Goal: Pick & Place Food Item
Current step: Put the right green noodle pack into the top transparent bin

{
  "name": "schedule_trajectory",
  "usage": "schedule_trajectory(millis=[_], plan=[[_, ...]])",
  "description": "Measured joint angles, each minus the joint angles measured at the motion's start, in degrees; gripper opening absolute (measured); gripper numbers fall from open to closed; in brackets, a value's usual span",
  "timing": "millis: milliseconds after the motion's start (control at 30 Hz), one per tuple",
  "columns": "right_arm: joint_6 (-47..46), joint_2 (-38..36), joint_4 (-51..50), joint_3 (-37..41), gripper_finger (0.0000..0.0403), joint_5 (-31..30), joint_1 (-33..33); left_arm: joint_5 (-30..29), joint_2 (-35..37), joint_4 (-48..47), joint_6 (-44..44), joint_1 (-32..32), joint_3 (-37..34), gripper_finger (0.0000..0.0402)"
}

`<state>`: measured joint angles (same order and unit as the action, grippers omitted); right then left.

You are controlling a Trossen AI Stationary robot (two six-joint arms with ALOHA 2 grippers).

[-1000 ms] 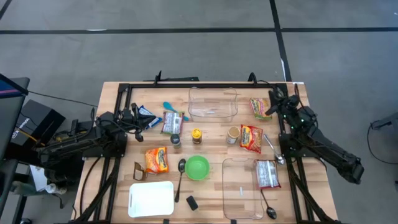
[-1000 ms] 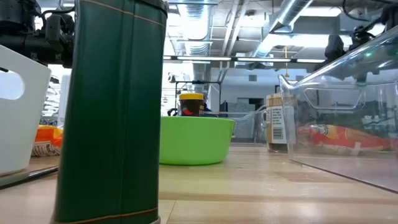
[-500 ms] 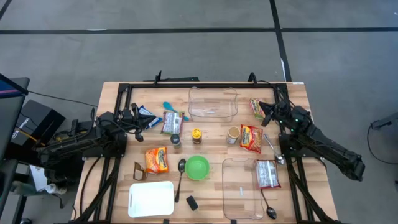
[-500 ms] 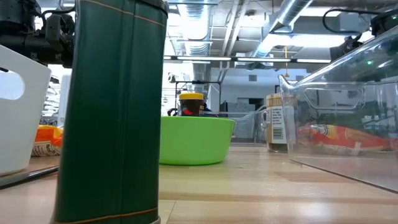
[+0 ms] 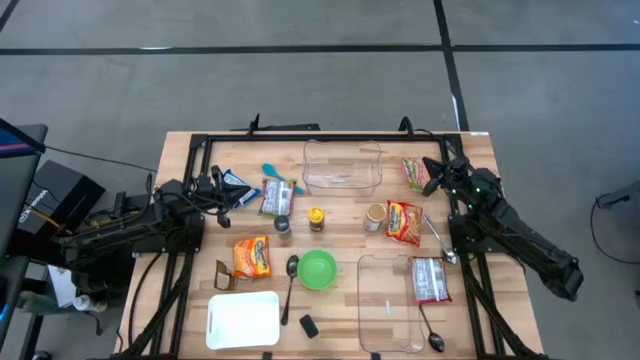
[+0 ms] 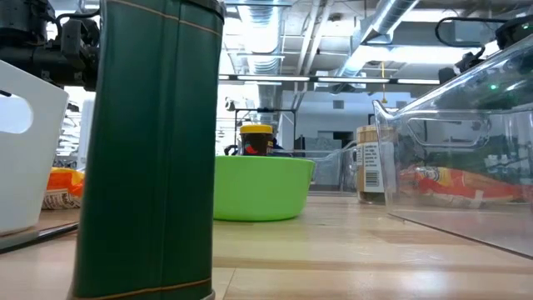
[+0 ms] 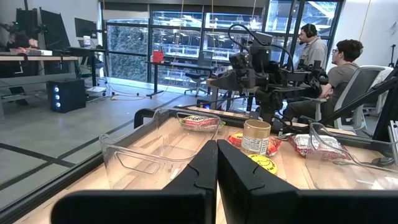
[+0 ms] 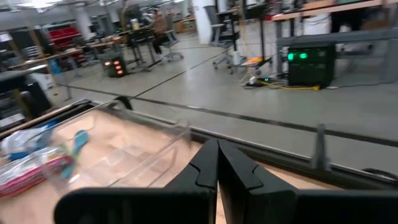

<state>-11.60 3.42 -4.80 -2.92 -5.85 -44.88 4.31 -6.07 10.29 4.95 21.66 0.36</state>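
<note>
While my right gripper (image 5: 432,177) hovers clenched and empty at the upper right of the overhead frame, it sits just beside a green-and-pink noodle packet (image 5: 415,172) lying on the wooden table (image 5: 330,262). My left gripper (image 5: 226,193) rests pinched shut at the left edge, near a blue packet (image 5: 236,184). Between them stand a clear bin (image 5: 342,167), two jars (image 5: 316,219), and a green bowl (image 5: 317,268).

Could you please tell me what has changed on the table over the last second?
Only the right gripper moved: it swung from the table's right edge toward the middle, then eased back slightly, and now hangs shut and empty by the noodle packet near the clear bin. The left gripper stayed parked and shut at the left side. Nothing on the table shifted.
</note>
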Motion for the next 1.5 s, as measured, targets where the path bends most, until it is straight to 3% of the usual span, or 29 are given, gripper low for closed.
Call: schedule_trajectory(millis=[367,667,867,1167,1500], plan=[[-3.4,0.0,-0.5,0.0,0.0,0.0,-8.9,0.0,0.0,0.0,0.0,0.0,0.0,0.0001],[-3.5,0.1,-2.4,-0.9,0.0,-0.2,-10.1,0.0,0.0,0.0,0.0,0.0,0.0,0.0001],[-3.5,2.1,-7.8,-8.2,0.0,-2.2,-10.1,0.0,0.0,0.0,0.0,0.0,0.0,0.0001],[-3.4,16.9,-14.4,-20.4,0.0,-3.7,-10.1,0.0,0.0,0.0,0.0,0.0,0.0,0.0001],[-3.4,39.9,-33.0,-36.4,0.0,-3.6,-9.8,0.0,0.0,0.0,0.0,0.0,0.0,0.0001]])
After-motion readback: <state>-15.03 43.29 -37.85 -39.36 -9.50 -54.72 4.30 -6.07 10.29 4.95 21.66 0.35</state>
